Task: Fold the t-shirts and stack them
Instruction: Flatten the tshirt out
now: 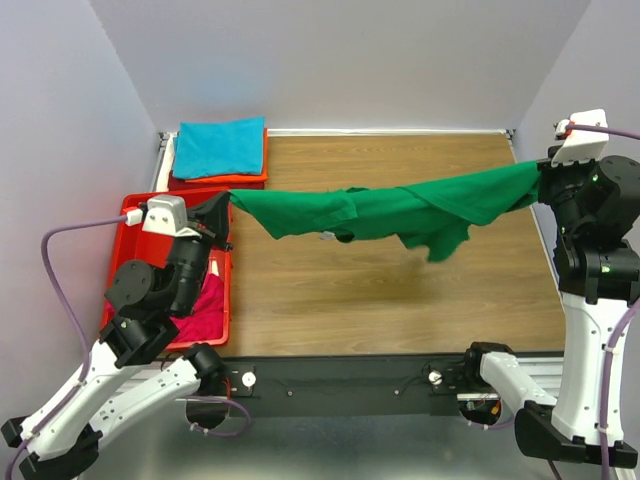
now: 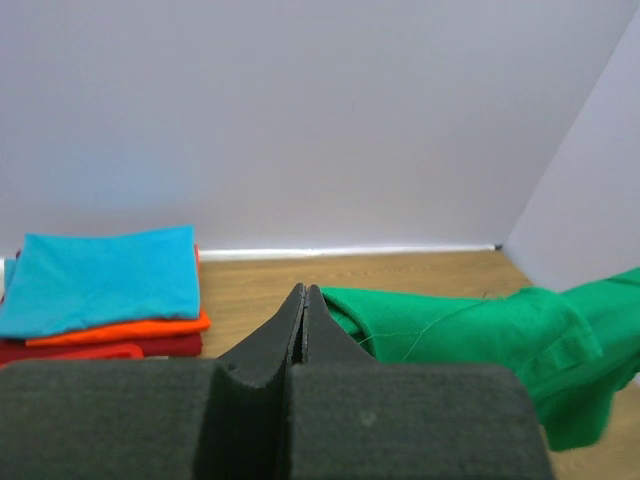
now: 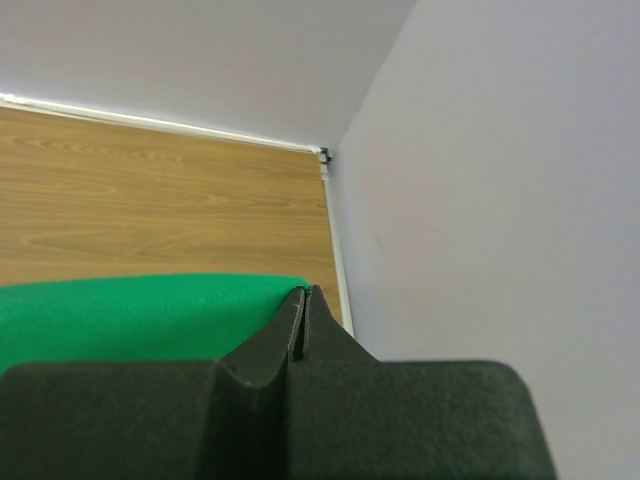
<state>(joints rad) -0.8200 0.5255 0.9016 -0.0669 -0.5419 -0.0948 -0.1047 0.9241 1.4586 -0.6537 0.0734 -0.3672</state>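
Note:
A green t-shirt (image 1: 400, 212) hangs stretched in the air across the table, part of it drooping in the middle. My left gripper (image 1: 224, 205) is shut on its left end above the red tray; the wrist view shows green cloth (image 2: 470, 335) leaving the closed left gripper (image 2: 305, 292). My right gripper (image 1: 540, 180) is shut on the right end near the right wall, with green cloth (image 3: 140, 315) beside the closed right gripper (image 3: 305, 292). A folded stack at the back left has a teal shirt (image 1: 218, 147) on top of orange (image 2: 120, 330) and dark red (image 2: 100, 347) ones. A magenta shirt (image 1: 208, 305) lies in the tray.
The red plastic tray (image 1: 133, 215) stands at the table's left edge under my left arm. The wooden tabletop (image 1: 400, 300) lies below the hanging shirt. Walls close in at the back and on both sides; the right wall (image 3: 500, 200) is close to my right gripper.

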